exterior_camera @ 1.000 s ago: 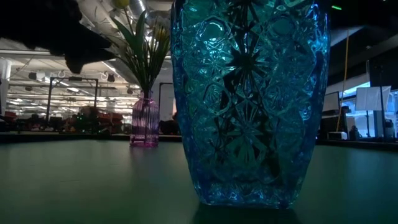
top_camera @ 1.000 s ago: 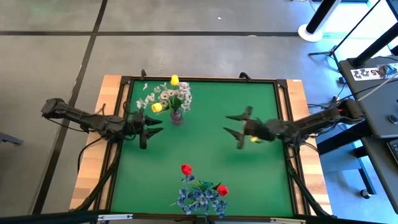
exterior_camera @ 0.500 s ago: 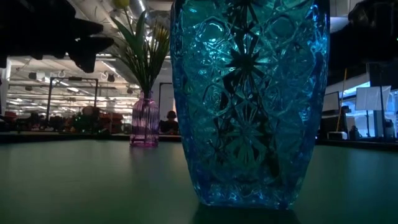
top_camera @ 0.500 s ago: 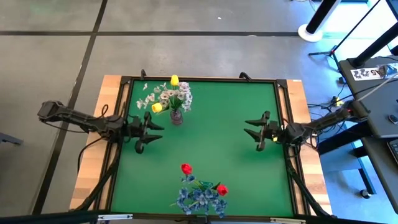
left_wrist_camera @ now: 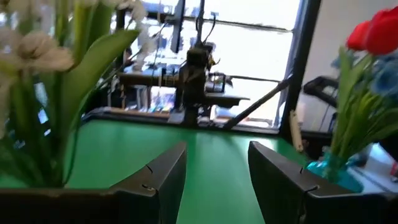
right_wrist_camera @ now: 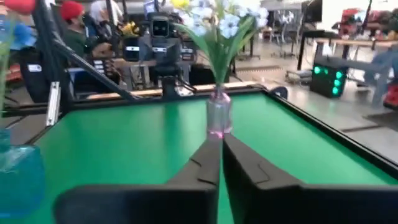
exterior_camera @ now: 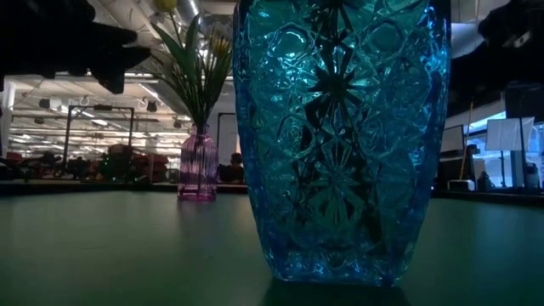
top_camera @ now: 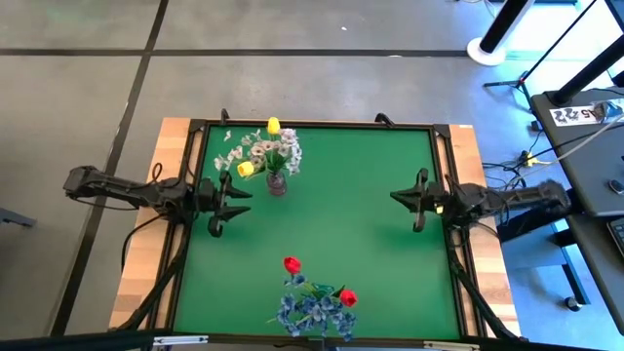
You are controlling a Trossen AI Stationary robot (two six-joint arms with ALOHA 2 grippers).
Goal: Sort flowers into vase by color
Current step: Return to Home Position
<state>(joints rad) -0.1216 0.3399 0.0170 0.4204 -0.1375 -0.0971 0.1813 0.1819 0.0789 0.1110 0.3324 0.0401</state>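
My left fingers (top_camera: 230, 198) hang over the left side of the green desk (top_camera: 351, 244), spread apart with nothing between them; past them my wrist view shows green surface with flowers on either side. They are just beside the purple vase (top_camera: 277, 183), not touching it, on the side toward my left arm. That vase stands upright in the far left part of the desk and holds the yellow tulips (top_camera: 274, 125), one head reaching toward the far edge and the other lower, leaning out toward my left fingers. The white sprays (top_camera: 258, 148) crowd around them in the same vase. My right fingers (top_camera: 405, 197) are over the right edge of the desk, pressed together and empty. They point across at the purple vase, which shows straight ahead in my right wrist view, well apart from them. The blue vase (exterior_camera: 340, 144), of cut glass, stands upright at the middle of the near edge, close in front of the low camera and well apart from both sets of fingers. In it are the red tulips (top_camera: 292, 264) and the bushy blue bunch (top_camera: 312, 314), which sits nearest the desk's near edge.
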